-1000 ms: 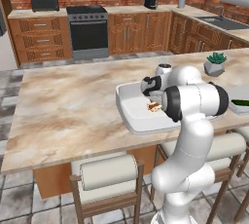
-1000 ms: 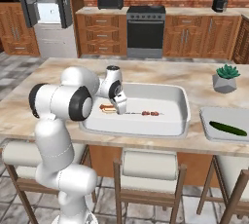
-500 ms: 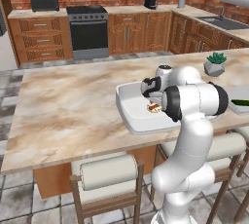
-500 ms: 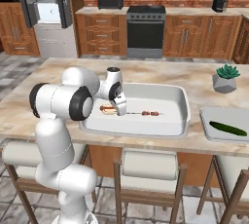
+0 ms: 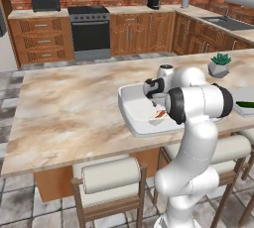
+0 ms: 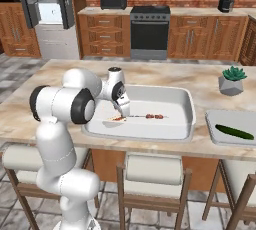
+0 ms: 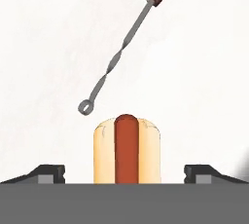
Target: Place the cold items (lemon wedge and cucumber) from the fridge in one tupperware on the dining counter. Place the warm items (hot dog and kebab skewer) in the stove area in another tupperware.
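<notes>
Reddish-brown sausage in a pale bun, the hot dog (image 7: 126, 149) lies on the white floor of the tupperware (image 6: 175, 99), and in the hand view it sits between the two dark fingertips (image 7: 46, 173) of the gripper (image 7: 125, 174), which stand wide apart with clear space on either side of the bun (neither tip touches it). Just beyond the hot dog's end lies the kebab skewer (image 7: 124, 43), its ring-shaped metal handle near the bun and its red and dark chunks further off; in the right base view the skewer (image 6: 150, 116) stretches across the middle of the container floor. The gripper (image 6: 122, 110) hangs low over the left part of the tupperware, pointing down, the white arm curling over the container's near rim from the stool side. The tupperware rests on the beige marbled bench (image 6: 200, 81). To the right, well apart, a second shallow white container (image 6: 215, 124) holds the dark green cucumber (image 6: 234, 132), and a small potted plant (image 6: 230, 79) stands behind it. Across the room are the black stove (image 6: 150, 31) among wooden cabinets and the fridge (image 6: 47, 9) with its doors open.
</notes>
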Available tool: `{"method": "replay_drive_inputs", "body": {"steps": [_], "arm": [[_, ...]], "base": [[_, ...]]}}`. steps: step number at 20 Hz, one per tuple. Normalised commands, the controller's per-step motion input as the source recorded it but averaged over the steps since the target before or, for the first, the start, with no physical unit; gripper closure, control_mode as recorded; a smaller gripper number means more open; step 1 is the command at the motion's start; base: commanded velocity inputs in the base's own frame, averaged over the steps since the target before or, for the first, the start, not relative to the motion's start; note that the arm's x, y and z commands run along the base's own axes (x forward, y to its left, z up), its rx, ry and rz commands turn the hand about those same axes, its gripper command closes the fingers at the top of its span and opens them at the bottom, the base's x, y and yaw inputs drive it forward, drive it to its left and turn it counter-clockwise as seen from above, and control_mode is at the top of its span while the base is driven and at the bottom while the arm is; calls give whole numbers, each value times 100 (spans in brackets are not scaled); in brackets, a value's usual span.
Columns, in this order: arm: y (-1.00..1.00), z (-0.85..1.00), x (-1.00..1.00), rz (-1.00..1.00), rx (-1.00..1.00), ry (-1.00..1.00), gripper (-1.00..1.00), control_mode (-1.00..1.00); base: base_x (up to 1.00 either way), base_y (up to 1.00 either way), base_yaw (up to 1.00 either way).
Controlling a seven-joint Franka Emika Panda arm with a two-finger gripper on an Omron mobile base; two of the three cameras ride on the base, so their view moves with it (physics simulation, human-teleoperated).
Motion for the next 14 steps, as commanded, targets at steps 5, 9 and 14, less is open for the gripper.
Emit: {"method": "replay_drive_inputs", "body": {"steps": [5, 9, 14], "arm": [[0, 49, -17, -1, -2, 4, -100, -100], [0, 91, -61, 0, 0, 5, -100, -100], [0, 85, -97, 18, 0, 3, -100, -100]], "base": [[0, 0, 0], [0, 0, 0], [0, 0, 0]]}}
